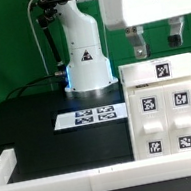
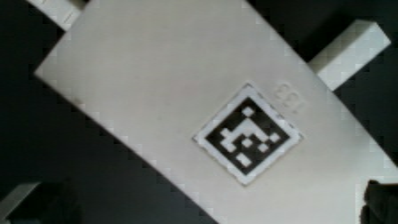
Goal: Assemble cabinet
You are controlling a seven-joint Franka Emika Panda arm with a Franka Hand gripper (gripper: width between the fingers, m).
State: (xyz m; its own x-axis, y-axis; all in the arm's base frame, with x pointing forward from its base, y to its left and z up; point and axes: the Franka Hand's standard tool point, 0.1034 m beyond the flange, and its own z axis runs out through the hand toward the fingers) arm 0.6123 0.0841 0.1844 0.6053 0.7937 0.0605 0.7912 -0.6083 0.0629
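The cabinet (image 1: 167, 106) is a white boxy piece with several black-and-white square tags, standing on the black table at the exterior view's right. One tag sits on its top (image 1: 162, 69) and several on its front blocks. My gripper (image 1: 156, 42) hangs just above the cabinet's top, fingers spread wide and holding nothing. In the wrist view the cabinet's white top panel (image 2: 160, 90) crosses the frame diagonally, with one tag (image 2: 249, 135) on it. My fingertips hardly show there.
The marker board (image 1: 90, 116) lies flat on the table left of the cabinet, in front of the arm's base (image 1: 87, 72). A low white border rail (image 1: 57, 178) runs along the near edge and up the left side (image 1: 8, 165).
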